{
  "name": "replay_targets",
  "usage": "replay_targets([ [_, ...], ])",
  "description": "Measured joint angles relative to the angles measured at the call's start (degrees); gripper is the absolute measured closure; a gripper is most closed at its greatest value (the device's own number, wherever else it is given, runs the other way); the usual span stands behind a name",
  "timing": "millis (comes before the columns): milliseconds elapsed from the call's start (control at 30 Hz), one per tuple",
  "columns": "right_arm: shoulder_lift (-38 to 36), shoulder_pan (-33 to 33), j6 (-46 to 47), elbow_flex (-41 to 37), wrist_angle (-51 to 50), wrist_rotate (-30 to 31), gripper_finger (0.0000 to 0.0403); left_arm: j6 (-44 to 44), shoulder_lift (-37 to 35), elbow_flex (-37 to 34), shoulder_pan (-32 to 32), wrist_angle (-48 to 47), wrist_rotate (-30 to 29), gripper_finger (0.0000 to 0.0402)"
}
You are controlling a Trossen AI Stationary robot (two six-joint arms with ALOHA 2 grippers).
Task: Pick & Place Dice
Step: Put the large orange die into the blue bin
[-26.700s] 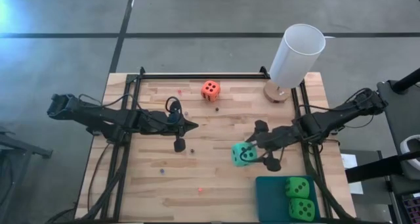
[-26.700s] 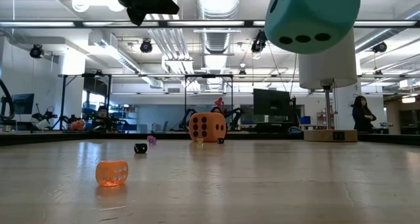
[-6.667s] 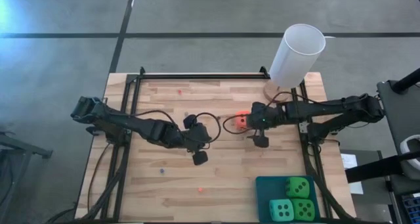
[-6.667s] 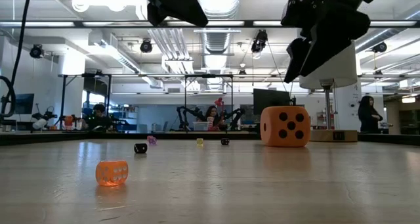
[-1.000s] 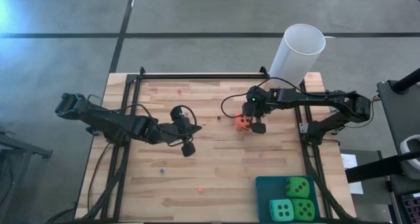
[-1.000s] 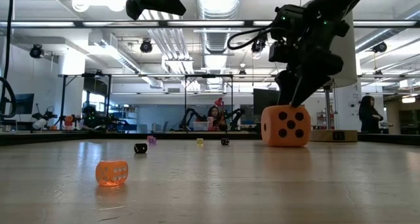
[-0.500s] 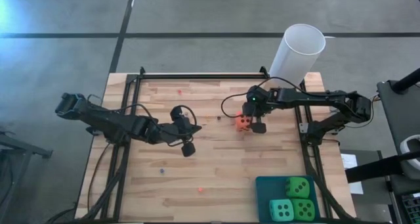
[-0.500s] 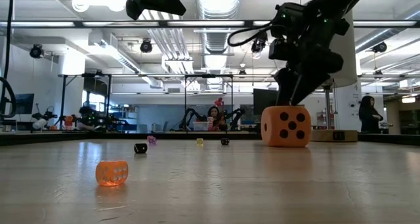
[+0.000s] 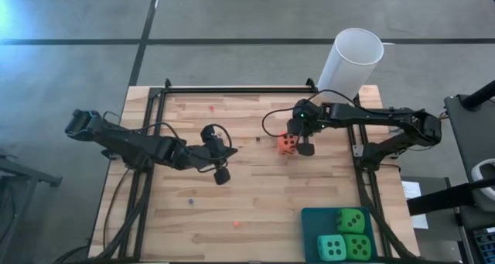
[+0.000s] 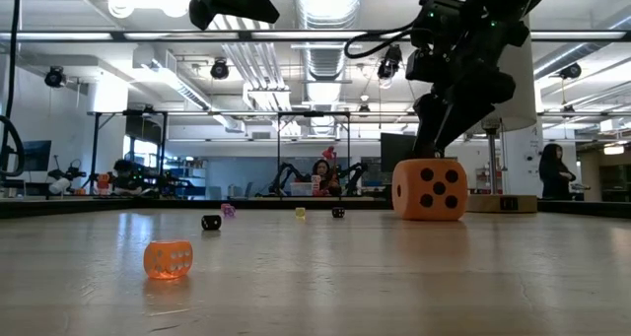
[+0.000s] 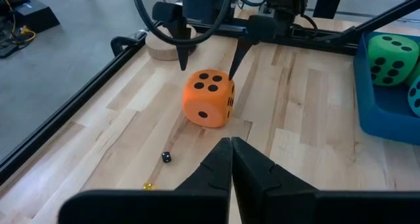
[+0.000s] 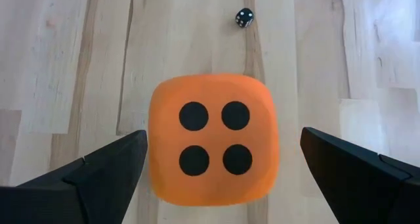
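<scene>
The orange-red die (image 12: pixel 213 140) rests on the wooden table, four pips up, right of centre in the high view (image 9: pixel 287 145). My right gripper (image 12: pixel 223 137) hangs open over it, slanting down, one finger on each side of the die with a gap to each. My left gripper (image 11: pixel 231 152) is shut on nothing, held above the table's middle (image 9: pixel 230 151) and pointing toward the die. Two bright green dice (image 9: pixel 350 220) and a turquoise die (image 9: pixel 332 247) lie in the blue tray (image 9: pixel 312 217) at the near right corner.
A tall white cylinder (image 9: pixel 349 63) stands on a round wooden base at the far right corner. Several tiny dice lie scattered on the table, among them a small orange one (image 10: pixel 168 258) and a black one (image 10: pixel 211 222). Black rails run along the table's sides.
</scene>
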Motion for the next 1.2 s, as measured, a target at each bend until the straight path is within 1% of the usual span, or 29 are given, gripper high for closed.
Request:
replay_targets([
  [533, 2.46, -0.17, -0.66, -0.2, 0.39, 0.15, 0.0003, 0.0, -0.01, 0.0, 0.0, 0.01, 0.01, 0.0387],
  [1200, 2.12, -0.13, 0.19, -0.27, 0.13, -1.57, 0.0003, 0.02, -0.01, 0.0, 0.0, 0.02, 0.0, 0.0387],
])
